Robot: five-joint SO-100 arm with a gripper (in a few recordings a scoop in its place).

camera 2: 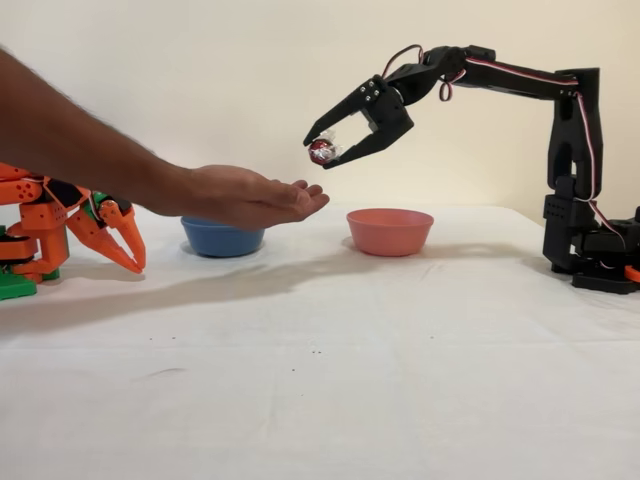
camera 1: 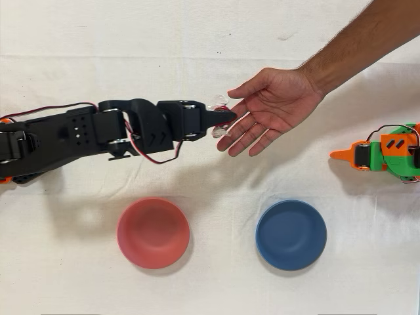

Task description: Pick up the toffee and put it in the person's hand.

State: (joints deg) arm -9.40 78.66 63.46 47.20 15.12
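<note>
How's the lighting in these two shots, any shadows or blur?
Overhead view: even light, soft shadows under the black arm and the person's hand, all sharp. Fixed view: a long faint shadow on the table below the forearm; the toffee glints slightly.

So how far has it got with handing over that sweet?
The pick-up looks done: the toffee is off the table, pinched in the black gripper. In hand now is the delivery: the gripper holds it just above the fingertips of the person's hand, which waits palm up. Left to do: move over the palm, open, and drop it in.
</note>
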